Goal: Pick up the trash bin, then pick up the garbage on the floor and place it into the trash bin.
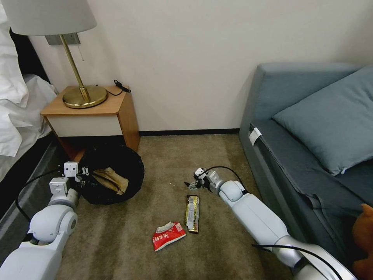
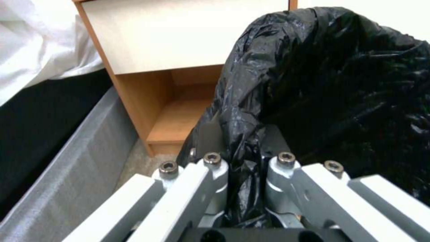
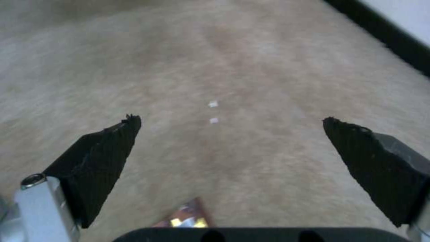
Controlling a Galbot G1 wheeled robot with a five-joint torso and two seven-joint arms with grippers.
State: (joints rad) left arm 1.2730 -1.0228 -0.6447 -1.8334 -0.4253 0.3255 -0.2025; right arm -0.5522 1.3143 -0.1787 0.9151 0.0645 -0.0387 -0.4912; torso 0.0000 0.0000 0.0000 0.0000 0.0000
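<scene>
The trash bin (image 1: pixel 110 173), lined with a crinkled black bag, is tilted beside the nightstand with crumpled brown paper (image 1: pixel 112 179) inside it. My left gripper (image 1: pixel 83 173) is shut on the bin's bag-covered rim (image 2: pixel 244 148). On the carpet lie a dark-and-yellow bar wrapper (image 1: pixel 192 213) and a red-and-white snack packet (image 1: pixel 168 235). My right gripper (image 1: pixel 192 184) hangs open just above the far end of the bar wrapper. In the right wrist view its black fingertips (image 3: pixel 107 148) stand wide apart over carpet, with the wrapper's end (image 3: pixel 186 218) below them.
A wooden nightstand (image 1: pixel 99 116) with a brass lamp (image 1: pixel 79 93) stands behind the bin. White bedding (image 1: pixel 15 112) is at the left. A blue-grey sofa (image 1: pixel 311 144) with a cushion runs along the right. Open carpet (image 1: pixel 175 155) lies between.
</scene>
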